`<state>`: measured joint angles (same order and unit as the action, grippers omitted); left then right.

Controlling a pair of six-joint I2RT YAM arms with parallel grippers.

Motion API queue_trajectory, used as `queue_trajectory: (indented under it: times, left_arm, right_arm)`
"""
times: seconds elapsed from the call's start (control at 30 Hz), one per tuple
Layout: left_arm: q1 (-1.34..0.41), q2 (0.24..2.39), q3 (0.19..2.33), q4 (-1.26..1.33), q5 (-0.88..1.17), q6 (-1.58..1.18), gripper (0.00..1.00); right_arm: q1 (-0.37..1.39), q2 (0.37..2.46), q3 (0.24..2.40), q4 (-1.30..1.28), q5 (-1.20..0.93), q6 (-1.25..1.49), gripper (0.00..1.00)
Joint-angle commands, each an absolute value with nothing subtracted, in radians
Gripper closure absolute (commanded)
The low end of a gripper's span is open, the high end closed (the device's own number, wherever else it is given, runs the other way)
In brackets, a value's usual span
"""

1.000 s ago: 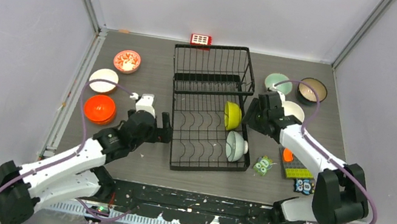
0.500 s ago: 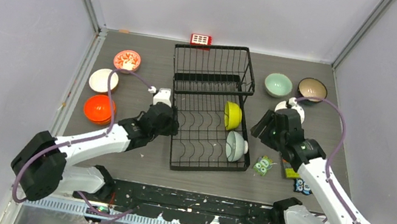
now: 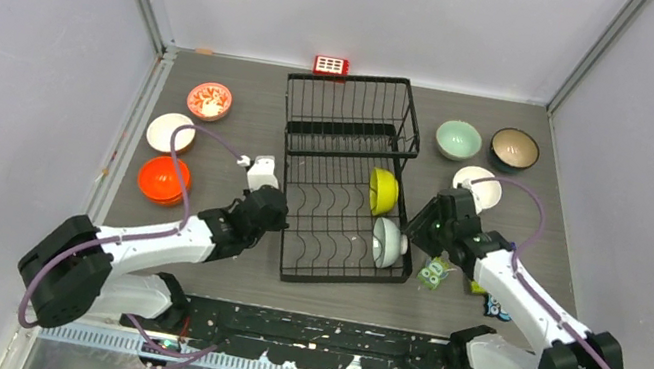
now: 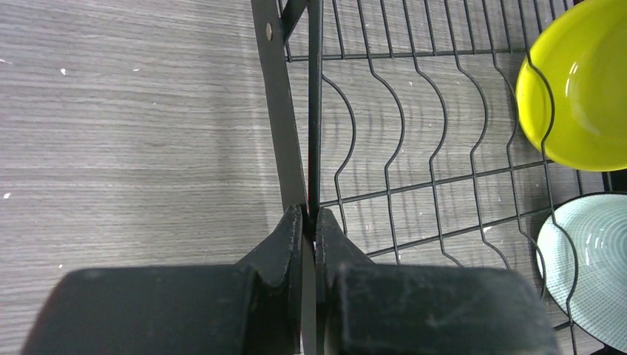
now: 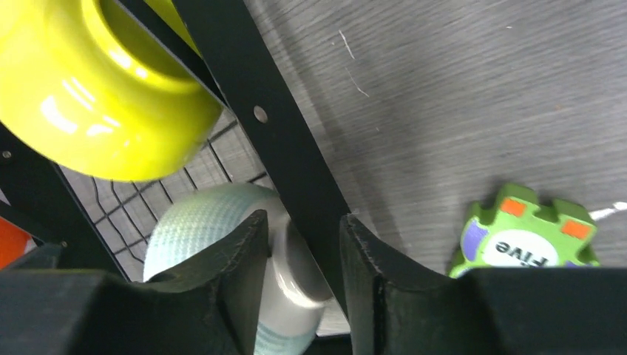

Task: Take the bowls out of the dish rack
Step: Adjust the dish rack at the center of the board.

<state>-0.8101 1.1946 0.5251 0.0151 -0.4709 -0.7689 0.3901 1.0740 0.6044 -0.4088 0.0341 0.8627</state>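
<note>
Between the partway-parted jaws of our right pincer runs the dish rack side bar, gap showing on one side. The pale mint bowl sits just beside the inner jaw, the lime-yellow bowl past it. Our left pincer is clamped tight on the rack's opposite rim wire.

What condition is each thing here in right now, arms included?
Left gripper: shut on the dish rack wire.
Right gripper: open, straddling the rack's side bar.
Lime-yellow bowl: on edge in the rack.
Pale mint ribbed bowl: on edge in the rack.
Orange bowl: upright on the table.
</note>
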Motion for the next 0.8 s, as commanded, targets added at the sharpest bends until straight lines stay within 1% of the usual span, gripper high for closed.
queue_trajectory:
  times: [0.0,0.17,0.33,0.57,0.77]
  left_arm:
    - [-0.877,1.153,0.472,0.057,-0.499,-0.879,1.0]
    - [-0.942,1.113,0.432,0.057,-0.585,-0.976,1.0]
    - [-0.982,1.092,0.407,0.075,-0.642,-1.046,1.0]
    - [-0.991,1.167,0.441,0.155,-0.652,-1.075,1.0]
    - [-0.994,1.304,0.496,0.237,-0.646,-1.12,1.0]
  right_arm:
    - [0.4,1.188,0.653,-0.308,-0.048,0.837,0.59]
    - [0.4,1.346,0.743,-0.272,-0.069,0.787,0.71]
    - [0.401,1.476,0.842,-0.251,-0.094,0.746,0.78]
    - [0.407,1.655,1.063,-0.297,-0.102,0.646,0.78]
    - [0.408,1.826,1.285,-0.368,-0.078,0.601,0.71]
